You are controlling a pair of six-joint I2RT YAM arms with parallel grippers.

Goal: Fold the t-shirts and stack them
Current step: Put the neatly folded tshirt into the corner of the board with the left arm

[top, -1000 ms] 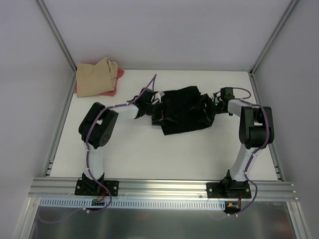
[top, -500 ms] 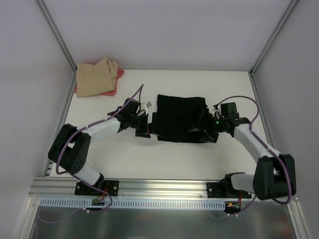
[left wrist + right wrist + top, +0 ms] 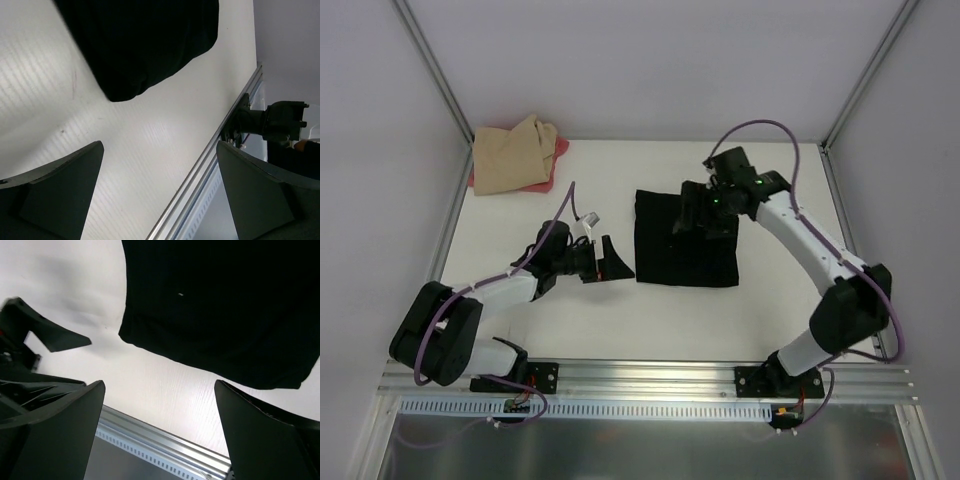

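Black t-shirt (image 3: 685, 250) is laid folded on the worktop (image 3: 620, 320). The left claw (image 3: 612, 262) is held wide open and empty beside it, and the right claw (image 3: 698, 215) wide open and empty above it.

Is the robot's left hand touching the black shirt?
Apart. The left wrist view shows bare white table between the open left gripper and the near edge of the black shirt.
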